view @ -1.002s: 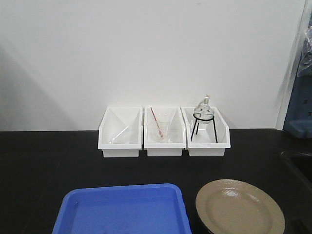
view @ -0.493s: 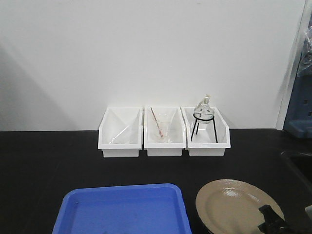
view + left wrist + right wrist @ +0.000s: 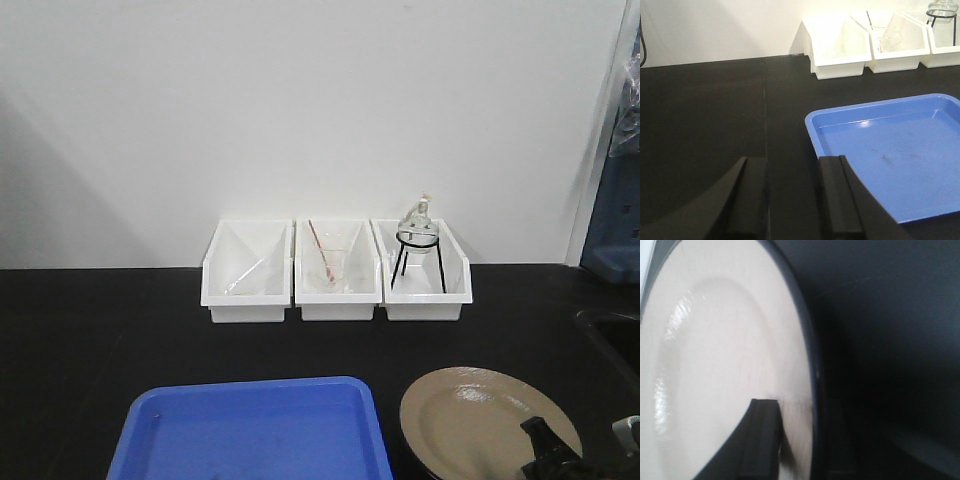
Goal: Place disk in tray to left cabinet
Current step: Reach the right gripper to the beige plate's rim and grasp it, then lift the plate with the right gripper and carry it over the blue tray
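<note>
Near the front edge of the black table (image 3: 100, 340), toward its right corner, lies the round glossy tan plate with thin black rim, the disk (image 3: 470, 415), just beside the shallow bright-blue plastic tray (image 3: 250, 430). The right gripper (image 3: 802, 445) straddles the disk's rim, with one finger (image 3: 762, 435) over its surface. Whether the fingers pinch it I cannot tell. The left gripper (image 3: 795, 200) hangs over the table left of the tray, its fingers apart and holding nothing.
</note>
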Tool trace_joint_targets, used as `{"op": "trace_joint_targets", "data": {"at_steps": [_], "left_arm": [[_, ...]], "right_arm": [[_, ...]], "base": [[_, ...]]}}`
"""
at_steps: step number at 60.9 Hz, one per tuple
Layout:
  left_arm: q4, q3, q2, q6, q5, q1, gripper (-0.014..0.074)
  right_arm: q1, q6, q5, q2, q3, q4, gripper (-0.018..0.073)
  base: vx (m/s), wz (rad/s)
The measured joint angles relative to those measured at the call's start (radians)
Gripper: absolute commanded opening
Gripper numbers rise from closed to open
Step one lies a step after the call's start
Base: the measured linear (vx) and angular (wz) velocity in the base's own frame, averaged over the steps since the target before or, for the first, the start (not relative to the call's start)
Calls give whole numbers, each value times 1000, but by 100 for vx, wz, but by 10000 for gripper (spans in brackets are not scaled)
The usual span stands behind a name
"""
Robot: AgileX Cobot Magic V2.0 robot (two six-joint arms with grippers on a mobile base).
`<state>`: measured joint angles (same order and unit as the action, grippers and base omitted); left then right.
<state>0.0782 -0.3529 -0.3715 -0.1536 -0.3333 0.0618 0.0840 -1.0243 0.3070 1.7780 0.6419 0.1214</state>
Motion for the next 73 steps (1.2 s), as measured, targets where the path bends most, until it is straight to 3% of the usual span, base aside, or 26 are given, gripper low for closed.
{"op": "trace_joint_targets", "data": {"at_steps": [8,16,31,43,62,73], "left_arm": [[0,0,0,0,0,0,376],[0,0,0,0,0,0,376],[0,0,0,0,0,0,376],[0,0,0,0,0,0,376],[0,0,0,0,0,0,376],[0,0,0,0,0,0,376]], "right_arm": [[0,-3,37,-20,5,-20,52],[0,-3,38,-56,5,-102,1],[0,4,-15,-140,2,-236,-1],[0,8,-24,-211,-6,-248,-1],[2,-9,137,-261,-6,-260,-1],[67,-67,144,-237,51,-303,-1]], "base": [[0,0],[0,0],[0,0],[0,0],[0,0],[0,0]]}}
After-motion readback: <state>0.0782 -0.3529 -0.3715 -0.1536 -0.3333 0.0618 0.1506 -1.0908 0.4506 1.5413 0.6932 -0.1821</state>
